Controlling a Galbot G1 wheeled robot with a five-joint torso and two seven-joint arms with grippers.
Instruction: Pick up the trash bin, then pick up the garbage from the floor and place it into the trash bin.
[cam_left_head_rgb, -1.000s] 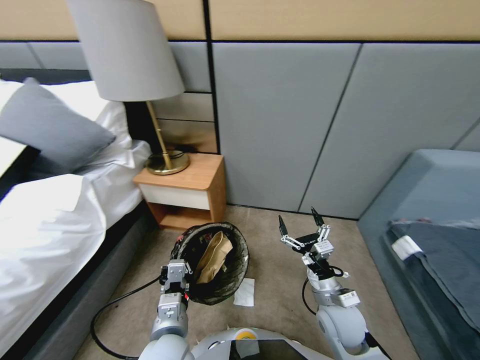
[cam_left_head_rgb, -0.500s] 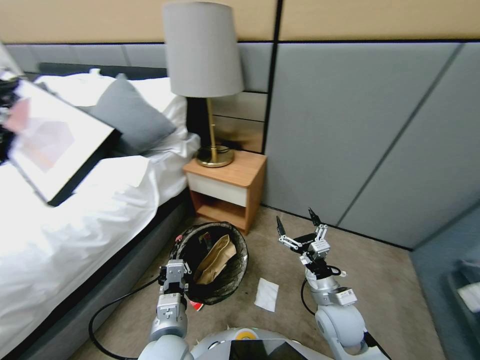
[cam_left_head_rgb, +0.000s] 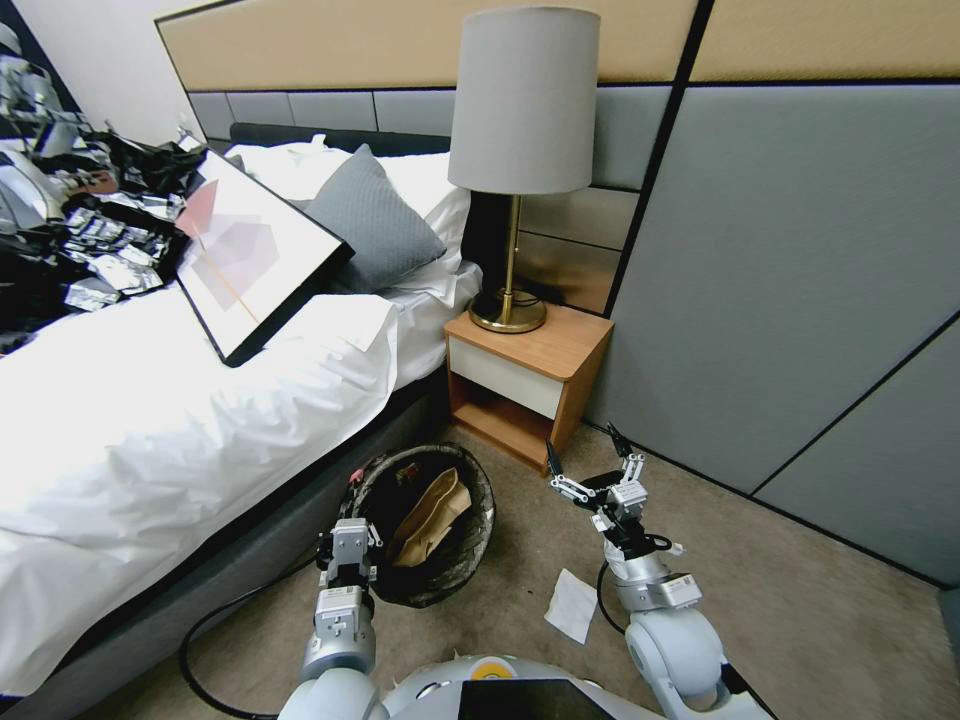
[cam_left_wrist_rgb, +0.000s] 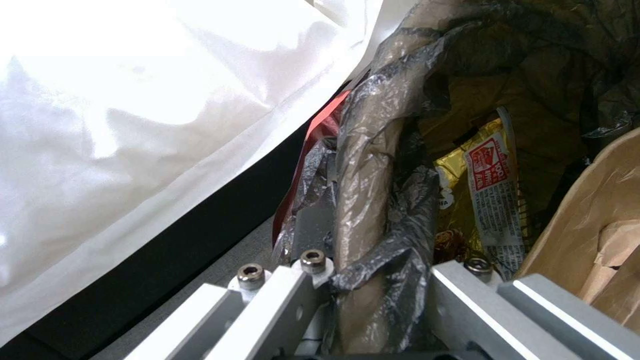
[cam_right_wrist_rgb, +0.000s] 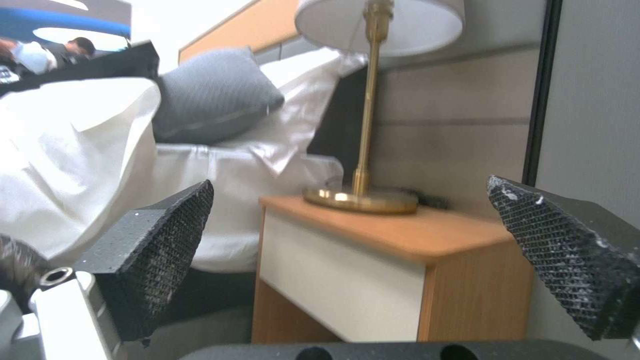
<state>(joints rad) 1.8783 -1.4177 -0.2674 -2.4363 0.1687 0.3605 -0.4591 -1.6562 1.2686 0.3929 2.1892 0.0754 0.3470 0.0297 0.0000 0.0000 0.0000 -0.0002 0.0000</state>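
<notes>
The trash bin (cam_left_head_rgb: 440, 560), lined with a crinkly black bag, hangs by the bed's edge with my left gripper (cam_left_head_rgb: 350, 562) shut on its near rim. The left wrist view shows that rim (cam_left_wrist_rgb: 373, 165) clamped in my left gripper (cam_left_wrist_rgb: 370, 280). Garbage lies inside: a brown paper bag (cam_left_head_rgb: 432, 515), a yellow wrapper (cam_left_wrist_rgb: 477, 200) and a red wrapper (cam_left_wrist_rgb: 320, 135) against the liner. A white paper scrap (cam_left_head_rgb: 573, 605) rests on the carpet between the bin and my right arm. My right gripper (cam_left_head_rgb: 585, 462) stands open and empty above the floor, its pads (cam_right_wrist_rgb: 153, 260) wide apart.
The bed (cam_left_head_rgb: 150, 440) with white sheets runs along the left, with a framed picture (cam_left_head_rgb: 255, 250) and a grey pillow (cam_left_head_rgb: 375, 225) on it. A wooden nightstand (cam_left_head_rgb: 525, 385) with a lamp (cam_left_head_rgb: 520, 150) stands ahead by the grey wall panels. Open carpet (cam_left_head_rgb: 800, 620) lies to the right.
The whole picture has shifted right, so the camera has turned left; more of the bed shows. Only the left arm holds its pose, and the bin stays in the left gripper.
</notes>
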